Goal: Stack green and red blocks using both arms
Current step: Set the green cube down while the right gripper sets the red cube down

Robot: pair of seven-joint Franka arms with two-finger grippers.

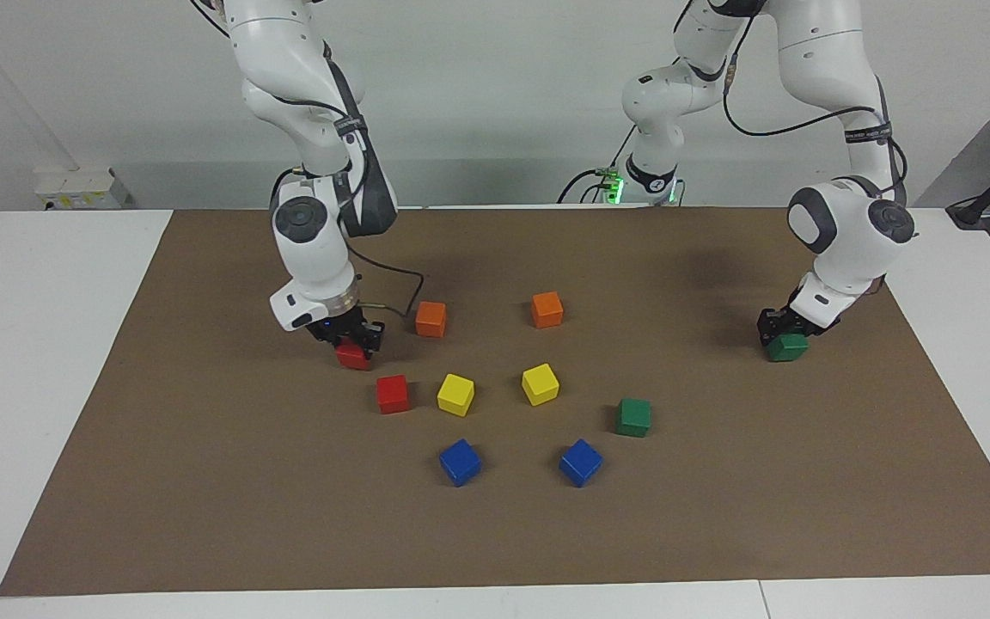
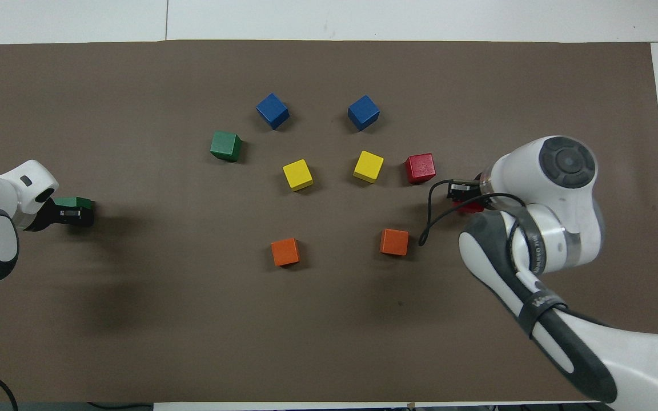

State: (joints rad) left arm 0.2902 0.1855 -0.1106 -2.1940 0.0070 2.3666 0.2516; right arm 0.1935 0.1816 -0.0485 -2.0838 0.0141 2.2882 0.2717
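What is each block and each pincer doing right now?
left pincer: shut on a green block
right pincer: shut on a red block
other green block: loose on the mat, unstacked
other red block: loose on the mat, unstacked

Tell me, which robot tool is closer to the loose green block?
Left. The left tool grips another green block toward the left arm's end, well apart from the loose green block. The right tool, holding a red block, is past the yellow blocks.
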